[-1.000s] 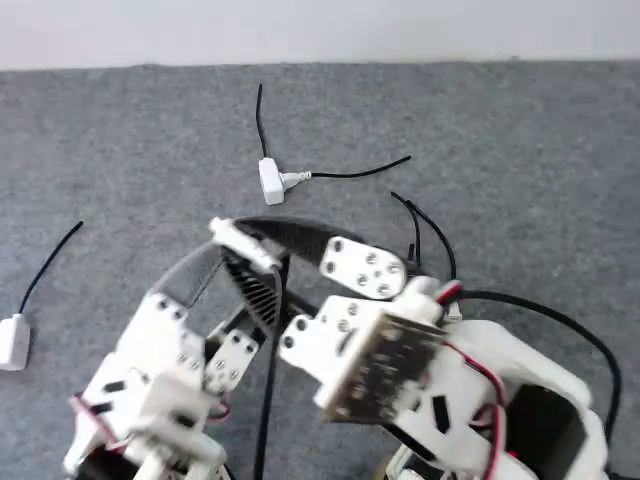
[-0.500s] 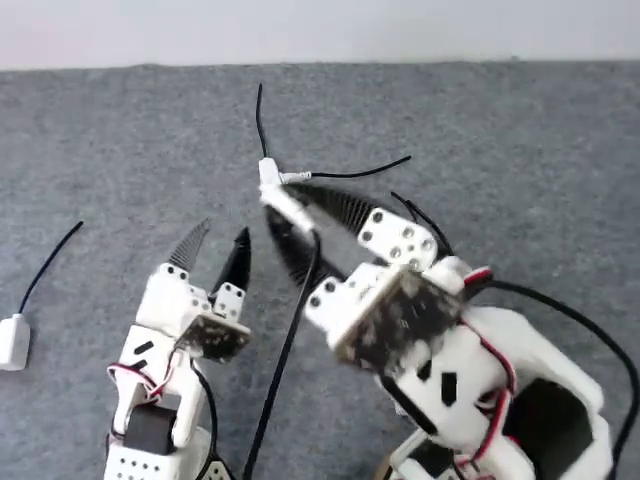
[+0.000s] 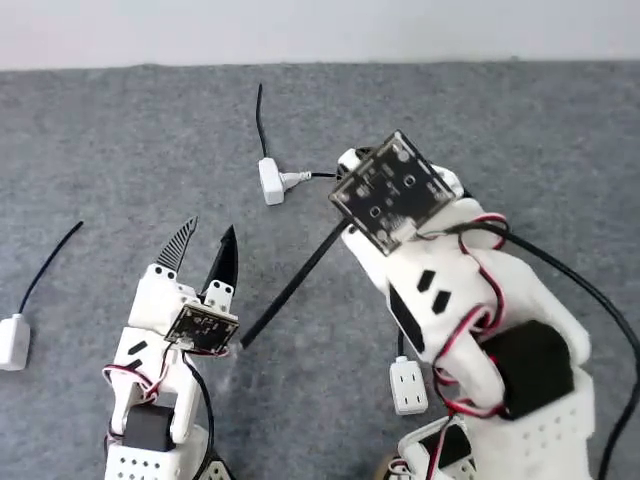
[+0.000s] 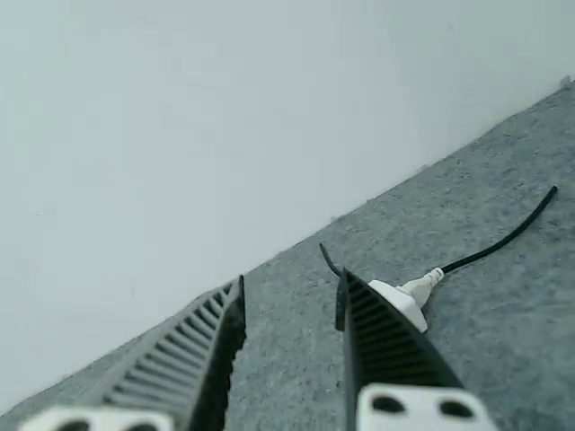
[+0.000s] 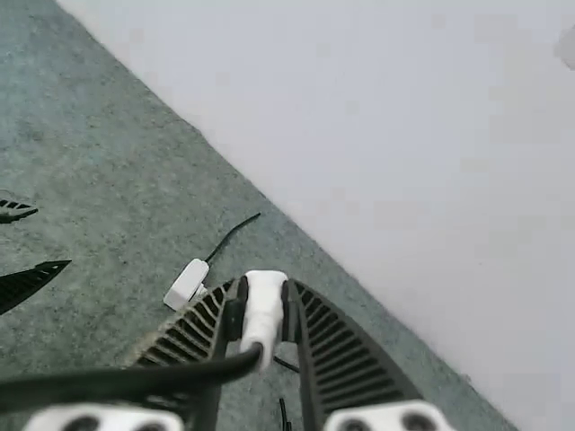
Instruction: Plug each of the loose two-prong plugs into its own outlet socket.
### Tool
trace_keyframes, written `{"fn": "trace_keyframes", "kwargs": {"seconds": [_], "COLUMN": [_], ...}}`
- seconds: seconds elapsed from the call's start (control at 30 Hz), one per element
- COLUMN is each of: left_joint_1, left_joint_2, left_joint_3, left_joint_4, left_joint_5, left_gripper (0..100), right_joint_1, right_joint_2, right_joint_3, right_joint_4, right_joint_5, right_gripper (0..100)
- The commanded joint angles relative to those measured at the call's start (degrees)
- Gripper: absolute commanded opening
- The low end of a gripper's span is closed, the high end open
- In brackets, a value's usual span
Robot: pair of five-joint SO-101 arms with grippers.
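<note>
My right gripper [image 5: 265, 285] is shut on a white two-prong plug [image 5: 263, 310]. The plug's black cord [image 3: 290, 285] slants down to the table between the two arms. In the high view the right wrist board [image 3: 390, 190] covers that gripper. A white connector block [image 3: 270, 181] with black cords lies on the carpet just beyond it; the same block [image 5: 186, 284] lies past the held plug in the right wrist view. My left gripper [image 3: 205, 245] stands open and holds nothing, short of the block [image 4: 400, 299]. A white outlet socket [image 3: 408, 387] lies beside the right arm's base.
Another white outlet socket [image 3: 12, 342] with a black cord [image 3: 50, 262] lies at the table's far left edge. Grey carpet [image 3: 520, 130] covers the table, and a pale wall [image 3: 320, 30] runs along the back.
The right arm has swung toward the back of the table with the plug and cord. The left arm came down, its gripper open. The outlet socket beside the right arm's base has come into sight.
</note>
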Motion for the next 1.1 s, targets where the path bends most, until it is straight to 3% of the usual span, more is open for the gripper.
{"fn": "trace_keyframes", "kwargs": {"seconds": [0.0, 0.23, 0.8, 1.07], "left_joint_1": [-0.53, -0.53, -0.53, -0.44], "left_joint_2": [-0.70, -0.70, -0.70, -0.79], "left_joint_3": [-0.31, -0.31, -0.31, -0.31], "left_joint_4": [2.37, 20.66, 50.02, 49.93], "left_joint_5": [0.53, 0.53, 0.53, 0.53], "left_gripper": [16, 16, 16, 16], "right_joint_1": [1.01, 1.27, 1.36, 1.45], "right_joint_2": [-3.30, -6.11, -6.81, -6.90], "right_joint_3": [-1.93, -1.85, -1.76, -1.76], "right_joint_4": [-1.89, 0.40, 0.40, 0.40], "right_joint_5": [-0.53, -0.44, -0.44, -0.44], "right_gripper": [0.9, 0.9, 0.9, 0.9]}}
